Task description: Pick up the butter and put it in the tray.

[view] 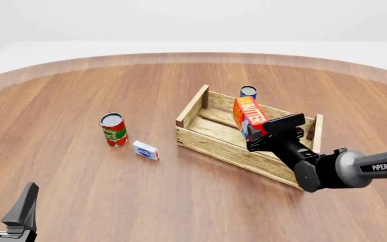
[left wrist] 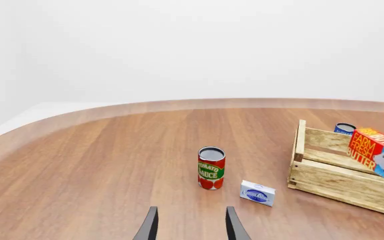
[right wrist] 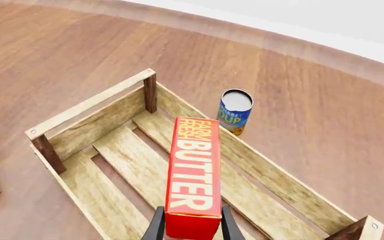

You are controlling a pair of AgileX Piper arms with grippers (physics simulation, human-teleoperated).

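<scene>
Above the tray (view: 210, 143), the right gripper (view: 269, 132) holds the butter (view: 248, 117) clamped by its near end.

The carton's long axis runs away from the fingers, at a slant across the slats, hanging over the crate's middle. The left gripper (view: 5, 204), jaws apart and empty, waits well off at the table's near left, on the near side of the tomato sauce can (view: 113, 129) and small white-blue box (view: 145, 150).

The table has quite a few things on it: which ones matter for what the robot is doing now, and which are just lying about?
Part of the job:
- butter, gripped by the right hand above the crate
- tray, the wooden crate it goes into

Just lying about:
- tomato sauce can
- small white-blue box
- blue soup can beyond the crate
- left hand, open and idle
</scene>
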